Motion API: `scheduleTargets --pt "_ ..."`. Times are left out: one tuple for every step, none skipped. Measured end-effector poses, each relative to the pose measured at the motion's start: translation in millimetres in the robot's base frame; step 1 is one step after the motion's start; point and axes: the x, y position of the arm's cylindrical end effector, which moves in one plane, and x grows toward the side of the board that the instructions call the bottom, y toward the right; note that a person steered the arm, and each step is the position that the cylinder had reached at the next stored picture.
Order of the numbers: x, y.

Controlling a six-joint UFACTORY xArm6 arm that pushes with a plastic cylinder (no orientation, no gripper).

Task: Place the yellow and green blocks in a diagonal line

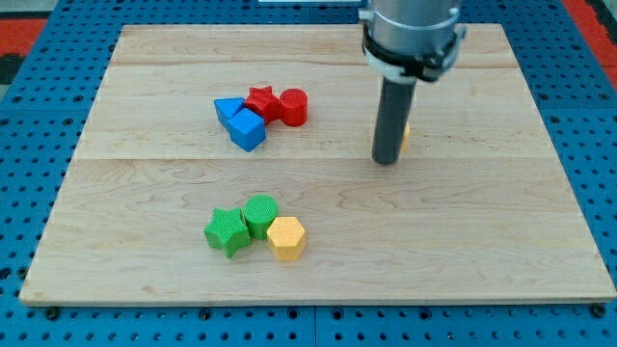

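Observation:
A green star block (pixel 227 231), a green round block (pixel 260 213) and a yellow hexagon block (pixel 286 238) sit touching in a cluster at the view's lower middle of the wooden board (pixel 482 212). A second yellow block (pixel 406 135) shows only as a sliver behind the rod at the view's upper right. My tip (pixel 387 160) rests on the board right beside that hidden yellow block, far to the upper right of the green cluster.
A blue triangle block (pixel 228 109), a blue cube (pixel 248 128), a red star block (pixel 260 101) and a red cylinder (pixel 293 107) lie clustered at the view's upper left of centre. The board lies on a blue perforated table (pixel 19 145).

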Motion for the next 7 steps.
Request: scheduleTargets --pt "128.6 -10.0" --pt "135.4 -85.8" --pt "118.3 -129.4" --pt "78.4 -85.9" --pt "34.4 -62.9" --pt "84.7 -51.3" --pt "93.7 -110.9"
